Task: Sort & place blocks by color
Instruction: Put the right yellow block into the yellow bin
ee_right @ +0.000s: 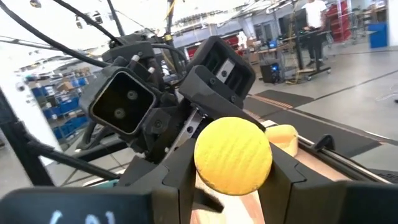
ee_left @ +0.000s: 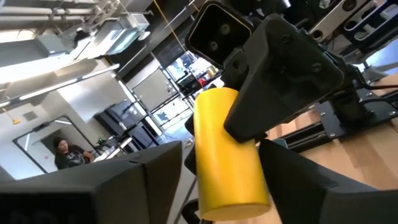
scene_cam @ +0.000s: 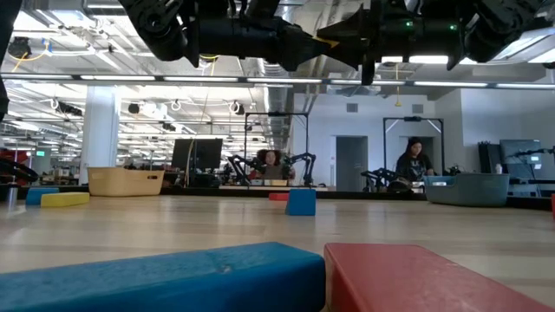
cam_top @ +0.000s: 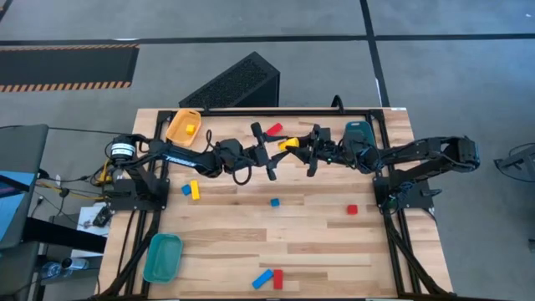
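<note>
Blocks could drop: the yellow block point(cam_top: 288, 144) hangs high between the squeezing right gripper point(cam_top: 311, 153) and the half-open left gripper point(cam_top: 266, 153), so letting go early drops it.

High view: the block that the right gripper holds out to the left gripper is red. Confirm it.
Not red. The block that the right gripper holds out to the left gripper is yellow, as the high view and both wrist views show.

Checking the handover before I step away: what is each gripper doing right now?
Left gripper: around the yellow cylinder; a firm grip cannot be told.
Right gripper: closed on the yellow cylinder.
</note>
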`<state>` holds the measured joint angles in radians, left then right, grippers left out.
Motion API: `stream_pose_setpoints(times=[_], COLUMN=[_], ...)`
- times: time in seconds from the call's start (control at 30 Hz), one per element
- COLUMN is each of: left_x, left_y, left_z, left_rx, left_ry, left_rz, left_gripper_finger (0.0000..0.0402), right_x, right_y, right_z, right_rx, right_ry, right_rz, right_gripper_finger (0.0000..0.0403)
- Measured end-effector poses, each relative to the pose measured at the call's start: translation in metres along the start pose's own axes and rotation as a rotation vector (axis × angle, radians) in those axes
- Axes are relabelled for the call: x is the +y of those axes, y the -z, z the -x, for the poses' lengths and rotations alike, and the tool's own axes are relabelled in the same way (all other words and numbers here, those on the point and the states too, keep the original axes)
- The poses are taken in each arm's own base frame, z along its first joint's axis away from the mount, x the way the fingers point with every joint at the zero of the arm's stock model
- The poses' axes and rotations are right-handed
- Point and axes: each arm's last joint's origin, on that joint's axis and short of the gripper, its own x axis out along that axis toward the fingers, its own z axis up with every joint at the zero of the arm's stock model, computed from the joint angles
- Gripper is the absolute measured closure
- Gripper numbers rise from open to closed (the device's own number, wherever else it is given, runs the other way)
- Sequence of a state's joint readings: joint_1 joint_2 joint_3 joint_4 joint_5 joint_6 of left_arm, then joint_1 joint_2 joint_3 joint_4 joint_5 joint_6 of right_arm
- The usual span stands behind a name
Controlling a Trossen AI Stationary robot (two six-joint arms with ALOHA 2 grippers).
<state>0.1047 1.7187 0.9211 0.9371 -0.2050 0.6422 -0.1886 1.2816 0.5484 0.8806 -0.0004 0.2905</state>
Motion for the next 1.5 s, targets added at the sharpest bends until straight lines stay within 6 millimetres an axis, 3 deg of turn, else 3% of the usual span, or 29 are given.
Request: stream_pose_setpoints(times=[0.3,0.7,0.83,1.0,1.1,1.27,1.5], left_x=[0.000,0.000,0.001,0.018,0.044,0.095,0.130], left_y=[0.001,0.003,0.010,0.036,0.052,0.083,0.118], left_z=[0.000,0.000,0.000,0.003,0.015,0.055,0.129], left_rx=[0.012,0.070,0.182,0.434,0.599,0.802,1.300], left_ry=[-0.011,-0.052,-0.119,-0.284,-0.371,-0.465,-0.719], left_rz=[-0.003,-0.007,0.024,0.045,0.097,0.325,0.456], left_gripper_finger=[0.0302,0.0296,0.0298,0.0298,0.0296,0.0297,0.0291], right_x=[0.000,-0.002,-0.012,-0.027,-0.034,-0.038,-0.038], right_y=[0.000,0.002,0.006,0.012,0.014,0.014,0.015], right_z=[0.000,0.000,0.000,0.003,0.004,0.005,0.006], right_rx=[0.002,0.028,0.079,0.156,0.190,0.201,0.208], right_ry=[-0.009,-0.002,0.099,0.200,0.235,0.256,0.257], right_rz=[0.000,0.026,0.046,0.044,0.043,0.042,0.049], right_gripper_finger=[0.0262,0.0251,0.0219,0.0168,0.0153,0.0148,0.0148])
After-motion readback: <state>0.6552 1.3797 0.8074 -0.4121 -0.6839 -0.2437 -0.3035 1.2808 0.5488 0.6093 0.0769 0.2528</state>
